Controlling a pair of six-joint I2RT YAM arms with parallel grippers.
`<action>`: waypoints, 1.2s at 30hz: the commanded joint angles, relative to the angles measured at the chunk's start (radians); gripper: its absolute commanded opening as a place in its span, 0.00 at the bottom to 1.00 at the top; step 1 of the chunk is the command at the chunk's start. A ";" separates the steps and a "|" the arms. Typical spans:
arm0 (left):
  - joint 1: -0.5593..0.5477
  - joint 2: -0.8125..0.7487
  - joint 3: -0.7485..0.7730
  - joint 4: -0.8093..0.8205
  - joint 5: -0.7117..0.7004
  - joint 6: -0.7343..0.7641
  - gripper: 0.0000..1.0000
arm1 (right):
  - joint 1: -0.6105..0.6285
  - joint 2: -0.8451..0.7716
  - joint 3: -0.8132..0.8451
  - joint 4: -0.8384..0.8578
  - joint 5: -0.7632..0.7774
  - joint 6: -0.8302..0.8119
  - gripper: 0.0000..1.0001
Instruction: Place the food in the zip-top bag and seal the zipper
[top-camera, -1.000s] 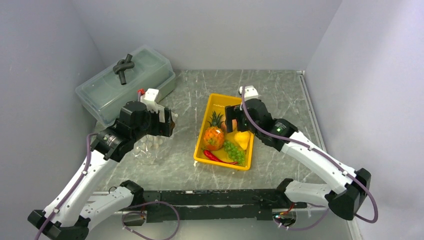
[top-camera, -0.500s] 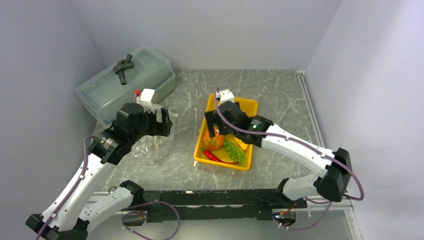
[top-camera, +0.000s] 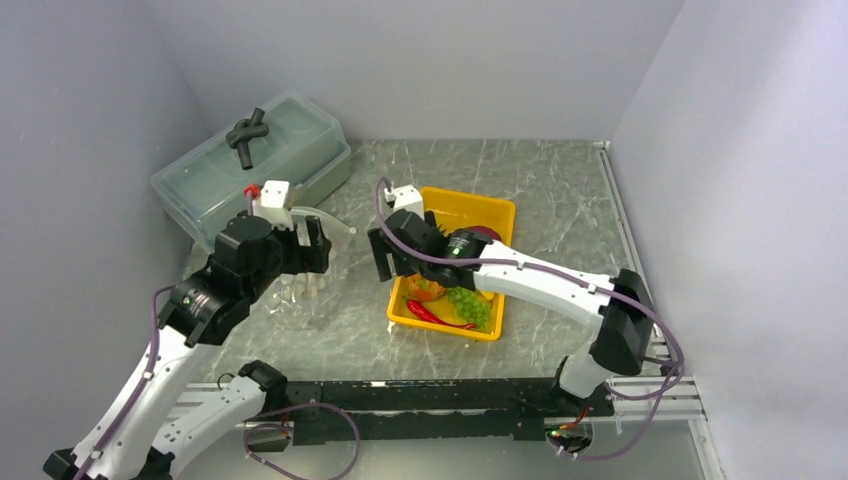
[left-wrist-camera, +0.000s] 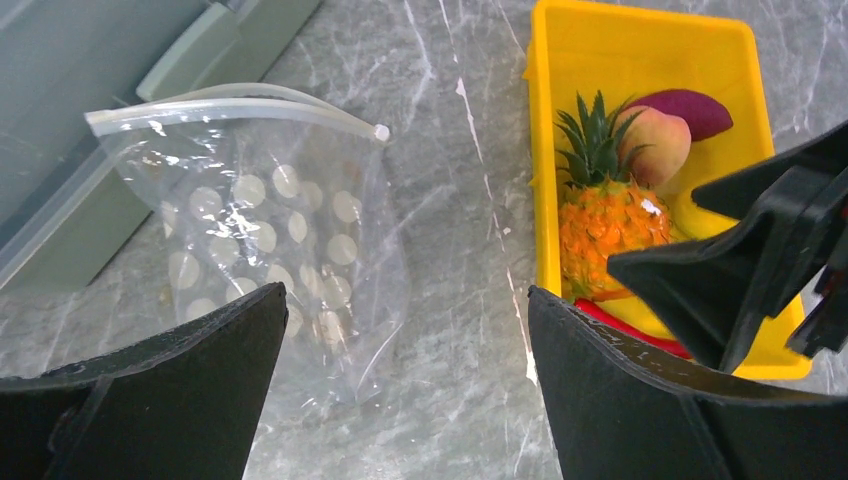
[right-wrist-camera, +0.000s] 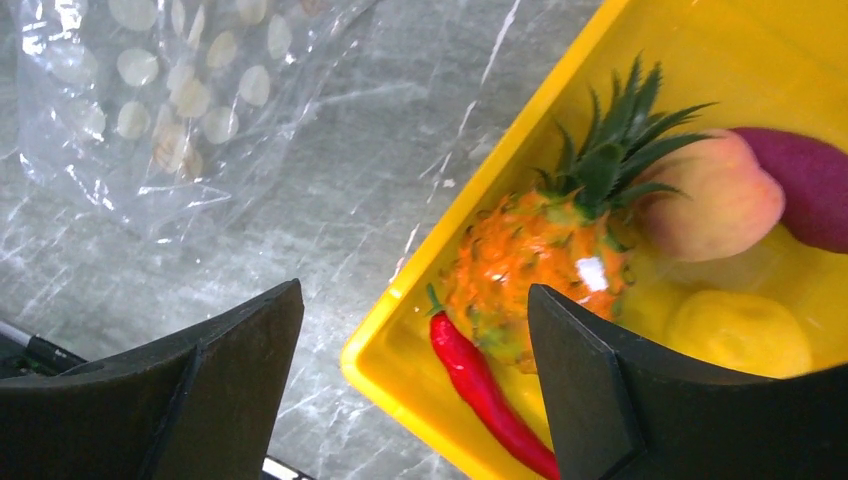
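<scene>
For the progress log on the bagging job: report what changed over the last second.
The right gripper swung left across the yellow tray and now hangs open over its left rim by the pineapple, holding nothing. The left gripper drew slightly left, open above the zip-top bag. Everything else stayed put.

Open marble (left-wrist-camera: 450, 200) between bag (left-wrist-camera: 260, 230) and tray (left-wrist-camera: 545, 200); box (left-wrist-camera: 80, 80) behind.

Yellow tray (top-camera: 492, 208) on marble table (top-camera: 560, 190); lidded box (top-camera: 200, 185) far-left.
</scene>
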 joint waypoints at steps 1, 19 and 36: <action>-0.001 -0.042 -0.001 -0.004 -0.076 -0.027 0.96 | 0.049 0.035 0.059 -0.018 0.036 0.100 0.83; -0.001 -0.100 -0.008 -0.003 -0.092 -0.037 0.98 | 0.119 0.187 0.061 -0.078 0.019 0.340 0.60; -0.001 -0.114 -0.010 0.000 -0.079 -0.035 0.98 | 0.118 0.329 0.139 -0.257 0.077 0.580 0.50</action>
